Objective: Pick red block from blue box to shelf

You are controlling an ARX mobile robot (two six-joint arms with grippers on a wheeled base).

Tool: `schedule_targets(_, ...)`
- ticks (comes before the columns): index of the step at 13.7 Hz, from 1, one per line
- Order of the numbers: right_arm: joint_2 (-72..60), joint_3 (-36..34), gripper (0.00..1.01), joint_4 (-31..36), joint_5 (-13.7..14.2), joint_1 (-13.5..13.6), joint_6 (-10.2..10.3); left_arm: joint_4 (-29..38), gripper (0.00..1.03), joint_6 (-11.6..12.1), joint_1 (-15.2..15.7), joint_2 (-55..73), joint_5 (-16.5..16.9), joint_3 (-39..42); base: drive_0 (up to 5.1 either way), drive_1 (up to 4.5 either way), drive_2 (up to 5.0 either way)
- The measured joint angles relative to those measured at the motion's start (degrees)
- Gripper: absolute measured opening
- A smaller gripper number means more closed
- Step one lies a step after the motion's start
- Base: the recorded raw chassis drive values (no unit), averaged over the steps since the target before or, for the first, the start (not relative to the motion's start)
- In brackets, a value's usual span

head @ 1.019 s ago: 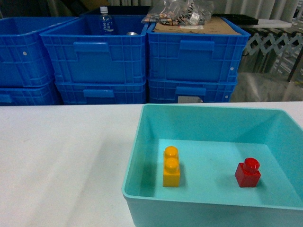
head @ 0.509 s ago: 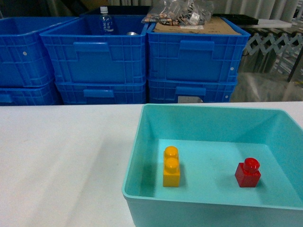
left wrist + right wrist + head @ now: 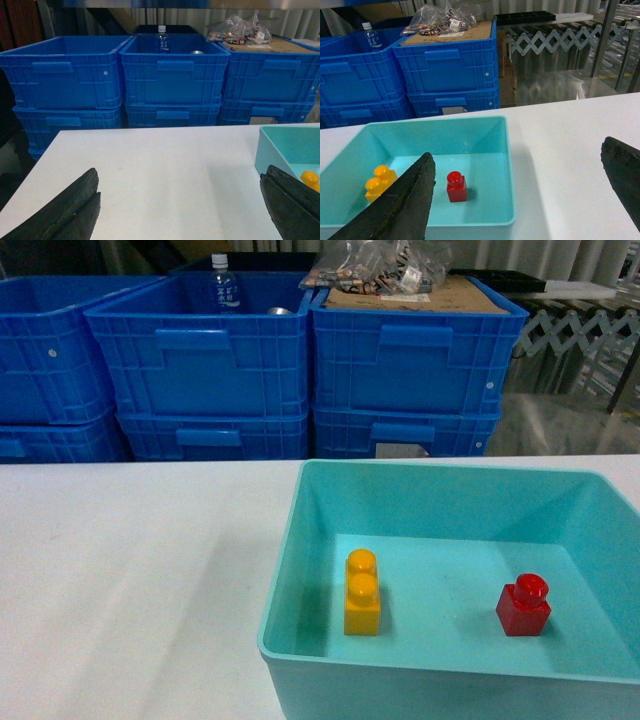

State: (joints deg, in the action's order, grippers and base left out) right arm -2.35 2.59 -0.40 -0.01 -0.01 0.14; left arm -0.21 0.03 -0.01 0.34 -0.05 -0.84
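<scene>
The red block (image 3: pixel 524 605) stands upright on the floor of the blue box (image 3: pixel 283 570), right of centre, with its stud up. In the right wrist view the red block (image 3: pixel 456 186) sits just right of my left-hand finger; my right gripper (image 3: pixel 517 165) is open above the blue box's (image 3: pixel 509 165) near right corner and the white table, holding nothing. My left gripper (image 3: pixel 180 200) is open over bare table, left of the blue box (image 3: pixel 272 150). A steel edge of the shelf (image 3: pixel 250 4) runs above the dark crates. Neither gripper shows in the head view.
A yellow two-stud brick (image 3: pixel 362 592) stands in the box's left half. Stacked dark blue crates (image 3: pixel 210 360) line the far side beyond the table edge, one holding a bottle (image 3: pixel 223 285), one topped with cardboard and bagged parts (image 3: pixel 385 268). A folding metal gate (image 3: pixel 555 40) stands at the right.
</scene>
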Motion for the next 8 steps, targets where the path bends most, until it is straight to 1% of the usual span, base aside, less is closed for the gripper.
schedule_targets(5,0.00,0.00,0.98,0.00,0.00,0.00,0.00,0.00,0.98,0.00,0.00,0.00,0.00,0.00,0.0,0.00,0.0)
schedule_targets(6,-0.31,0.26,0.98,-1.77,0.44,0.09,0.28,0.00,0.98,0.00,0.00,0.00,0.02,0.00,0.0,0.00,0.0)
schedule_targets(7,-4.61,4.35,0.98,-12.13,2.25,0.39,2.40,-0.02,0.98,0.00,0.00,0.00,-0.02,0.00,0.0,0.00,0.0)
schedule_targets(8,-12.20,8.55,0.98,-18.64,1.20,-0.70,5.07,-0.04,0.98,0.00,0.00,0.00,0.04,0.00,0.0,0.00,0.0)
